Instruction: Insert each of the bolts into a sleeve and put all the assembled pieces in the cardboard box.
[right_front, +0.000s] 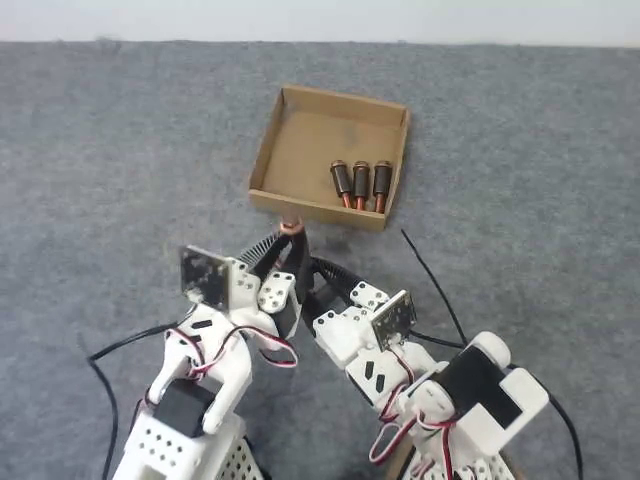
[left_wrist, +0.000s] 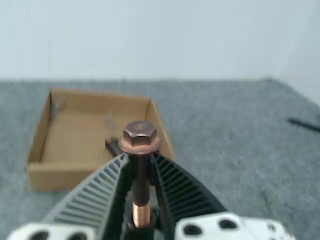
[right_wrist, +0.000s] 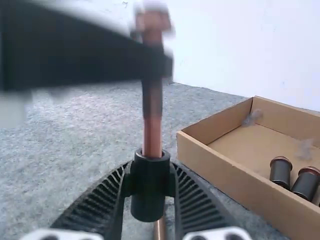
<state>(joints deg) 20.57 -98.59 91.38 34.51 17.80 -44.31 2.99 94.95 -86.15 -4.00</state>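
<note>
Alignment first: hold bolt (left_wrist: 140, 137), clamped in left claw (left_wrist: 141, 159), plumb, shank partway through sleeve (right_wrist: 150, 187) gripped by right claw (right_wrist: 150, 170) just short of cardboard box (right_front: 265, 150); press straight down without tilting until head seats.

Robotics lab bench, grey carpeted table (right_front: 100, 150), bare white wall (left_wrist: 150, 35), 2 wired desktop arms (right_front: 200, 380)

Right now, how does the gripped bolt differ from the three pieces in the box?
The held bolt stands upright in the left gripper; the three pieces lie flat in the cardboard box. The held bolt shows bare shank above the sleeve in the right gripper; the pieces' sleeves meet their heads. Same copper colour.
</note>
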